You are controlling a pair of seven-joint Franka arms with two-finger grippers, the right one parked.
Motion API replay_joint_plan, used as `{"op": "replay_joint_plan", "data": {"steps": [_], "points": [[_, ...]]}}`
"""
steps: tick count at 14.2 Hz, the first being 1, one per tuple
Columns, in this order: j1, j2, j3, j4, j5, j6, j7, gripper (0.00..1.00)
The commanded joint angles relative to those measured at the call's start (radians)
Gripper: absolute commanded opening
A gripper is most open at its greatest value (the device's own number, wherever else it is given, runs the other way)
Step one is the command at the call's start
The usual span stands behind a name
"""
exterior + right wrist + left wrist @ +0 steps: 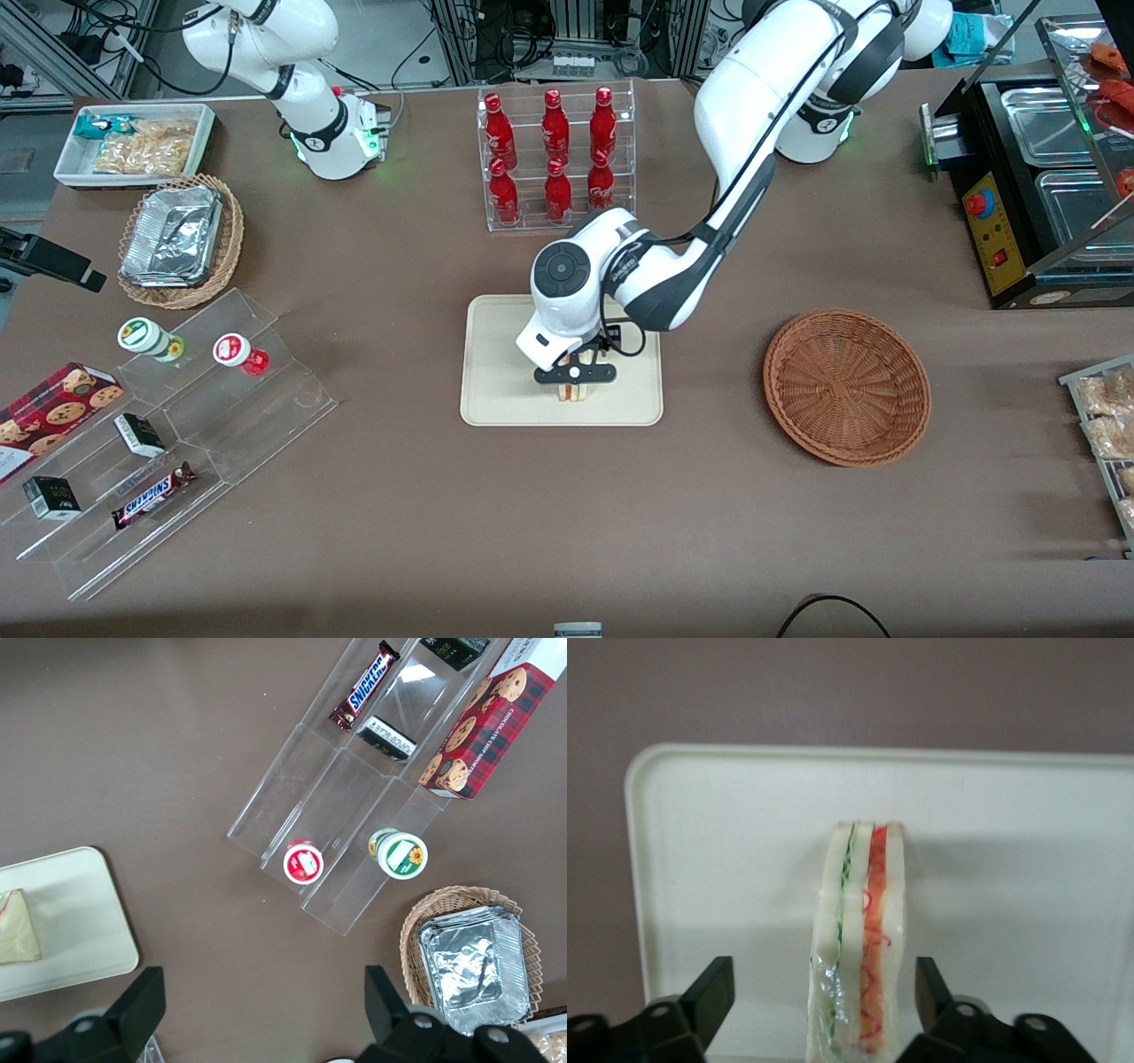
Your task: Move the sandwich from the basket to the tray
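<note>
We see the sandwich (858, 943) standing on edge on the cream tray (496, 403), near the middle of the tray, its pale bread and green and red filling layers facing up at the wrist camera. The gripper (574, 379) hangs directly over it with its fingers (713, 992) spread wide, one on each side of the sandwich and neither touching it. The reddish-brown wicker basket (846, 385) sits well apart from the tray toward the working arm's end of the table, and a clear rack of red bottles (556, 159) stands farther from the front camera than the tray.
</note>
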Motion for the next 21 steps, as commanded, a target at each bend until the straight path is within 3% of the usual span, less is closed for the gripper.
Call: {"op": "replay_joint_plan", "data": {"steps": [1,5,9,14,18,21], "points": [[0.039,-0.161,0.037,-0.035,0.006,-0.104,-0.003,1.00],[0.192,-0.385,0.034,-0.156,-0.005,-0.247,0.158,1.00],[0.396,-0.494,0.036,-0.164,-0.086,-0.417,0.458,1.00],[0.584,-0.586,0.034,-0.159,-0.101,-0.571,0.582,1.00],[0.599,-0.637,0.029,-0.165,-0.101,-0.614,0.665,1.00],[0.627,-0.702,-0.035,-0.205,-0.103,-0.625,0.654,1.00]]}}
